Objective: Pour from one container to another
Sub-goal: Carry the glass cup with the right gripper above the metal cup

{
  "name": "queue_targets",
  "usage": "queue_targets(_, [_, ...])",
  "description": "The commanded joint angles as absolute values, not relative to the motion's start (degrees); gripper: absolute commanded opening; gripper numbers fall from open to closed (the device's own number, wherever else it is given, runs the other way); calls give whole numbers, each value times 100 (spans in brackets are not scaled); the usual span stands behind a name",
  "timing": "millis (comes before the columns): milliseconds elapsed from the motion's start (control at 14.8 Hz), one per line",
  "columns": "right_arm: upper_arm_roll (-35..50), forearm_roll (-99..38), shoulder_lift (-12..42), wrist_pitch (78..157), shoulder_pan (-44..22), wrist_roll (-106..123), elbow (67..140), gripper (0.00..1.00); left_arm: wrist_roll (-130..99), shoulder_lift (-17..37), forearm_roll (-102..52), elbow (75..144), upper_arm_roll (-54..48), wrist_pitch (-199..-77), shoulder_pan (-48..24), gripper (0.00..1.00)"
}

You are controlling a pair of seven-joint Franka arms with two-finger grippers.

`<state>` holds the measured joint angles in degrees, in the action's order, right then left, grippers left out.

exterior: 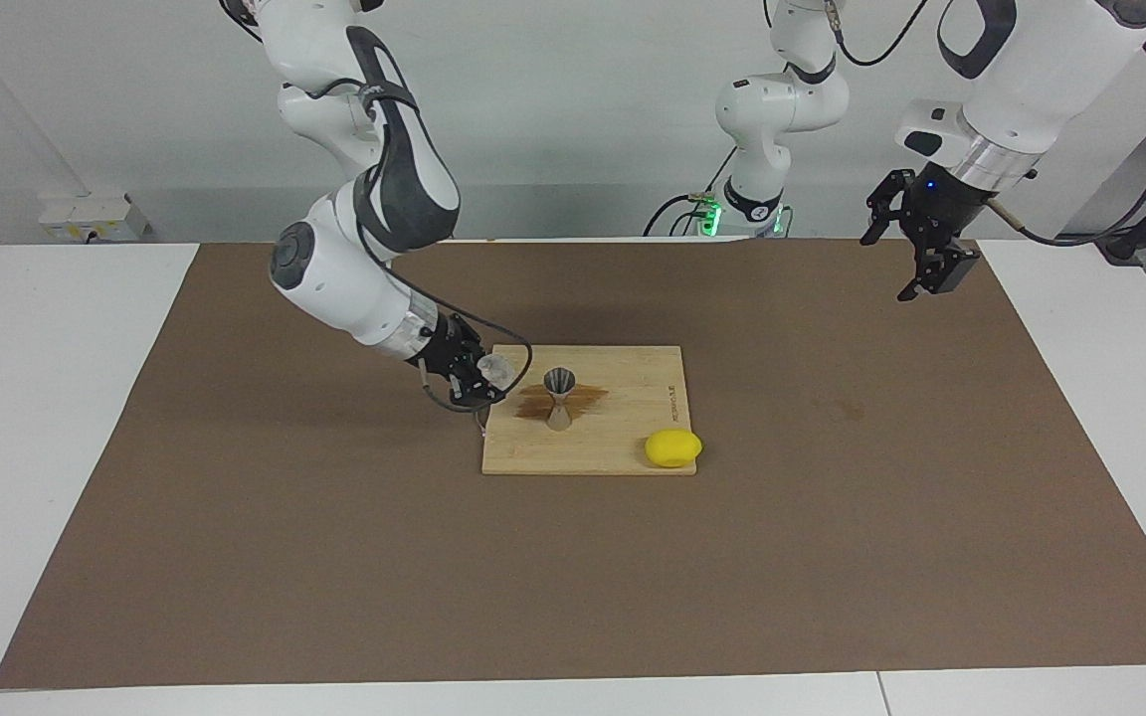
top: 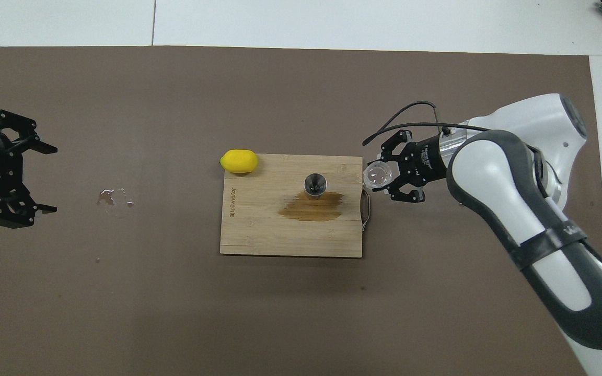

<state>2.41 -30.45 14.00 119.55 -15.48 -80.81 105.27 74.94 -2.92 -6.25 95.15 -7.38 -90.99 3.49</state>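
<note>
Right gripper (exterior: 486,379) clamped on the clear glass cup (exterior: 499,372), raised over the handle end of the wooden cutting board (exterior: 633,457) — the end toward the right arm. Metal jigger (exterior: 560,396) upright on the board beside a brown wet stain (top: 311,206), apart from the cup. Lemon (exterior: 673,447) at the board's corner toward the left arm's end. Left gripper (exterior: 916,247) — jaws apart, holding nothing — waiting high over the mat (exterior: 334,557) at its own end.

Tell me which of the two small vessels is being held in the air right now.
The clear glass cup, clamped in the right gripper over the cutting board's handle edge. The metal jigger stands untouched on the board.
</note>
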Motion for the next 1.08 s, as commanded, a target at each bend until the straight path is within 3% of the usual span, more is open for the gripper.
queue_targets(0, [220, -2506, 1468, 12023, -1819, -8594, 10293, 0, 6797, -334, -370, 9492, -703, -8930, 299, 100])
queue_targets(1016, [229, -836, 1819, 11663, -2267, -9360, 9502, 0, 2104, -352, -97, 9510, -659, -8666, 395, 100])
